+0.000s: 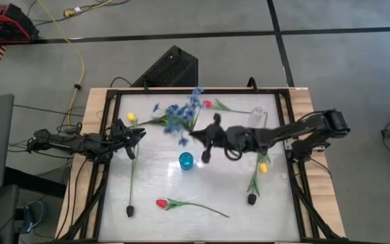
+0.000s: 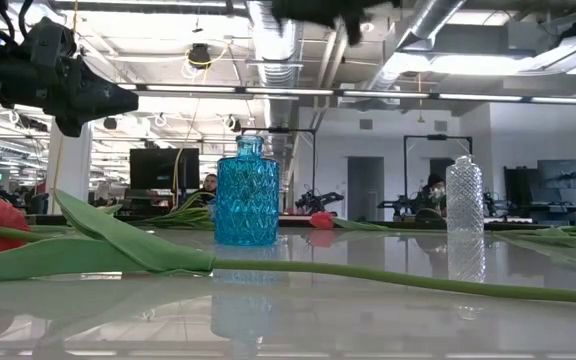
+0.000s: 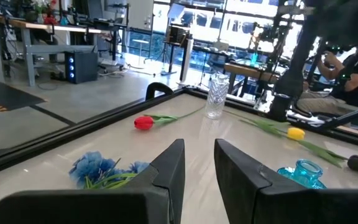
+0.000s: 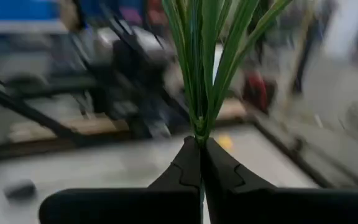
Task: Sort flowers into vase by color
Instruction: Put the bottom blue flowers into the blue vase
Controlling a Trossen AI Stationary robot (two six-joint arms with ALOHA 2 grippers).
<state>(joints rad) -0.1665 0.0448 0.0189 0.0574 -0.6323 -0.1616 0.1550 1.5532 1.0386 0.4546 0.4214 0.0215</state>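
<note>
My right gripper point(image 1: 196, 135) is raised over the table's middle, shut on a green-stemmed flower whose narrow leaves point(image 4: 204, 56) fan out beyond the fingers. In the high view it meets the blue sprays point(image 1: 180, 116). More blue blossoms point(image 3: 101, 169) lie on the table. A blue vase point(image 1: 185, 161) stands at the centre and a clear vase point(image 1: 257, 116) at the far right. Red tulips point(image 1: 208, 104) point(image 1: 161, 202) and yellow tulips point(image 1: 131, 117) point(image 1: 263, 167) lie flat. My left gripper point(image 1: 137, 135) point(image 3: 197, 168) waits open at the left, holding nothing. My right gripper pinches the flower's green stem point(image 4: 199, 132) between its two fingertips, just below where the leaves branch out. The fingers reach level from the table's right side. The flower is lifted clear of the table. Its blossoms lie outside the wrist view.
A long stem runs from the yellow tulip to a black tulip's bloom near the front left. Another black tulip's bloom lies at the front right. A black frame point(image 1: 286, 108) borders the white table top. A black box point(image 1: 168, 68) sits beyond the far edge.
</note>
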